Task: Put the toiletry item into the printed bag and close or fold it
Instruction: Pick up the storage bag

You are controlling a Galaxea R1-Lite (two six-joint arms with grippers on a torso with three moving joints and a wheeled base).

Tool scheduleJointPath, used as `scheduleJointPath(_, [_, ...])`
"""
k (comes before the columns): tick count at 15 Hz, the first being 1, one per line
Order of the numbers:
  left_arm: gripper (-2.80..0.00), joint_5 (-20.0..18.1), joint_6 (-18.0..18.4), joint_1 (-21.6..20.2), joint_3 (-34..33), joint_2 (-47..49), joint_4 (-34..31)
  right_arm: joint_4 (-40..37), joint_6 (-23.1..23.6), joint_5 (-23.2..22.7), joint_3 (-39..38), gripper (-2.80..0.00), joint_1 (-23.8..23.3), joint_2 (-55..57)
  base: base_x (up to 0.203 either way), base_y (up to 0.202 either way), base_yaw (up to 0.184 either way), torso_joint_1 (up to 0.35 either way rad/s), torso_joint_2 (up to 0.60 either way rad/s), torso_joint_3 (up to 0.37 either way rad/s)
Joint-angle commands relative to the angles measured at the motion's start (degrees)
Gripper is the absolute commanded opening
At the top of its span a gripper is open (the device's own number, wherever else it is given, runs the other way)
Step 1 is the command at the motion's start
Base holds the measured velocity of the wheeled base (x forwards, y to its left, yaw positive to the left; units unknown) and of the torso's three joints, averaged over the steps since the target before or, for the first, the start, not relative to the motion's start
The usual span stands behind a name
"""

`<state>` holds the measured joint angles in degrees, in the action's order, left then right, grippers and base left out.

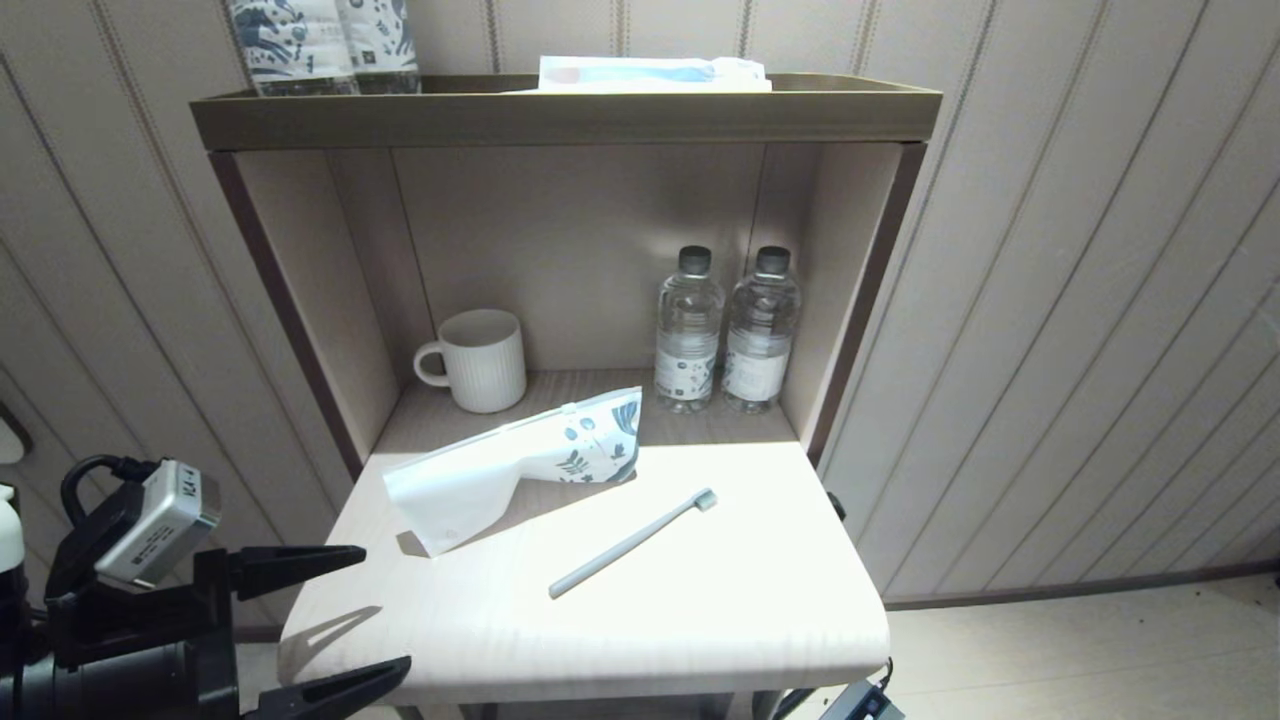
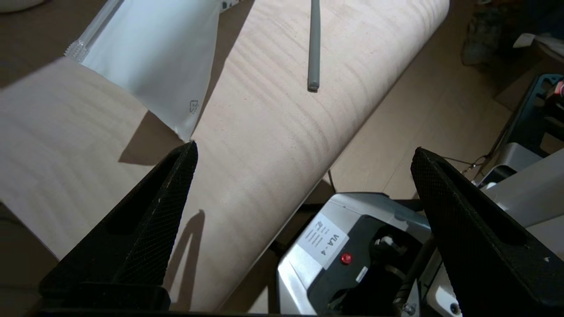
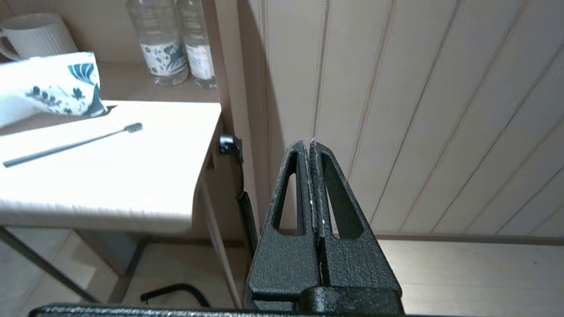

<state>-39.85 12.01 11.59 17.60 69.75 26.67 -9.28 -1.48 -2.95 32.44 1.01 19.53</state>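
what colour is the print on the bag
Dark blue leaves and flowers on the white bag, clearest in the right wrist view.

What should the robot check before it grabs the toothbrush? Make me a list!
1. Toothbrush lying free on the table, nothing on it: ok.
2. Bag within reach beside the toothbrush, not touching it: ok.
3. Bag mouth open and ready: cannot tell.
4. Left gripper fingers open, at the table's near left edge: ok.
5. Right gripper fingers open for helping: not ok, they are shut, and it is still moving, off the table's right side.
6. Mug and bottles out of the way at the back: ok.
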Motion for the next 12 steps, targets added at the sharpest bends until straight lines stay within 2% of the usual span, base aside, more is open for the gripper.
scheduleJointPath(1, [0.00, -0.2, 0.0, 0.0, 0.5, 0.4, 0.0, 0.9, 0.4, -0.2, 10.8, -2.80, 0.4, 23.3, 0.000, 0.000, 0.000, 0.000, 0.00, 0.000])
scheduleJointPath(4, [0.00, 1.9, 0.1, 0.0, 2.1, 1.6, 0.0, 1.1, 2.4, 0.1, 25.0, -2.80, 4.6, 43.7, 0.000, 0.000, 0.000, 0.000, 0.00, 0.000])
scheduleJointPath(6, [0.00, 3.4, 0.0, 0.0, 3.8, 3.9, 0.2, 0.8, 2.8, 0.7, 31.4, -2.80, 10.9, 54.5, 0.000, 0.000, 0.000, 0.000, 0.00, 0.000])
scheduleJointPath(7, [0.00, 4.6, 0.1, -0.2, 4.4, 5.5, 0.5, 0.8, 2.5, 1.2, 33.1, -2.80, 16.6, 58.3, 0.000, 0.000, 0.000, 0.000, 0.00, 0.000])
scheduleJointPath(8, [0.00, 5.4, 0.2, -0.5, 5.0, 7.1, 0.7, 1.0, 2.0, 1.5, 34.3, -2.80, 20.5, 62.7, 0.000, 0.000, 0.000, 0.000, 0.00, 0.000])
scheduleJointPath(12, [0.00, 8.3, 0.6, -1.3, 6.2, 8.5, 0.9, 7.5, -1.4, 1.8, 35.5, -2.80, 28.0, 75.3, 0.000, 0.000, 0.000, 0.000, 0.00, 0.000])
